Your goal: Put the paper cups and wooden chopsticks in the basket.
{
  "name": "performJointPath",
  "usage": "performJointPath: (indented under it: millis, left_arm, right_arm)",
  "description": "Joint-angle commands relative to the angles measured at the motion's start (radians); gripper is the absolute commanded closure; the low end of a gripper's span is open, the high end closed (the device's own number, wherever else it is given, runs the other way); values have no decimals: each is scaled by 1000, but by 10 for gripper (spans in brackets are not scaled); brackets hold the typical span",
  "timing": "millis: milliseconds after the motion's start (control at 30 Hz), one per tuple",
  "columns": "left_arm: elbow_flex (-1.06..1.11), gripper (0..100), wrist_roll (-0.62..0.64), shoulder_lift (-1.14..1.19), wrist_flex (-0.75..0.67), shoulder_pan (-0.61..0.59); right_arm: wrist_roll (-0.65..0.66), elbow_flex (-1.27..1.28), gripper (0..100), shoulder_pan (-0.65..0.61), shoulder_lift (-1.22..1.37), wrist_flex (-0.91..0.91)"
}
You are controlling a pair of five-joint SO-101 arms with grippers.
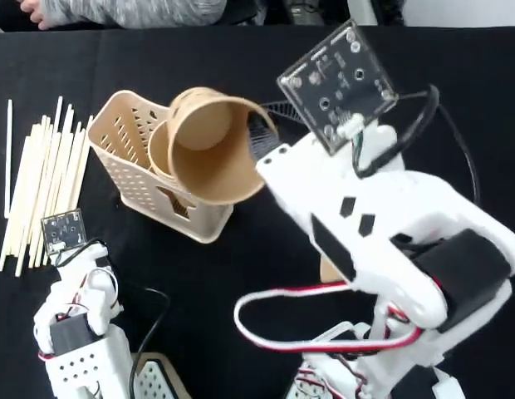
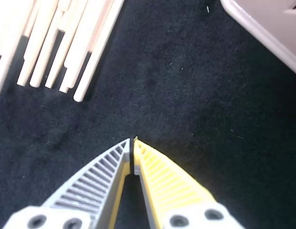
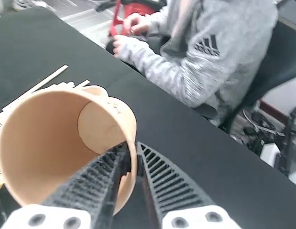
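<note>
White arms (image 1: 382, 224) carry black motors (image 1: 463, 270), red-and-white cables (image 1: 307, 291), a grey-and-yellow left claw (image 2: 132, 141).

There are two paper cups (image 1: 216, 158), one basket (image 1: 129, 179) and two robot arms (image 1: 390, 241). The wooden chopsticks (image 1: 41, 179) lie in one pile, too many to count.

basket (image 1: 138, 188) partly behind paper cup (image 1: 214, 158)

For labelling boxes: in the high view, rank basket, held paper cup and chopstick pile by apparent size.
1. basket
2. chopstick pile, nearly alike, unsure
3. held paper cup, though raised nearer the camera
</note>
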Motion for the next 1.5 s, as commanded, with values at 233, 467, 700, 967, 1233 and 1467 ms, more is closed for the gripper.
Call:
performJointPath:
  millis: [233,467,700,967,1233,1467]
  left_arm:
    - [16,970,8,-9,8,-4]
    - [16,970,8,-9,8,-4]
    - [16,970,8,-9,8,-4]
    - [16,970,8,-9,8,-4]
    - [16,970,8,-9,8,-4]
    - [16,970,8,-9,8,-4]
  right_arm:
    - [2,48,986,-29,7,35]
    - [43,154,986,-31,7,23]
    - [43,282,986,-31,7,-92]
    - [43,312,986,-26,5,-160]
    - [37,170,986,-31,16,-143]
    - [41,159,986,-26,174,-184]
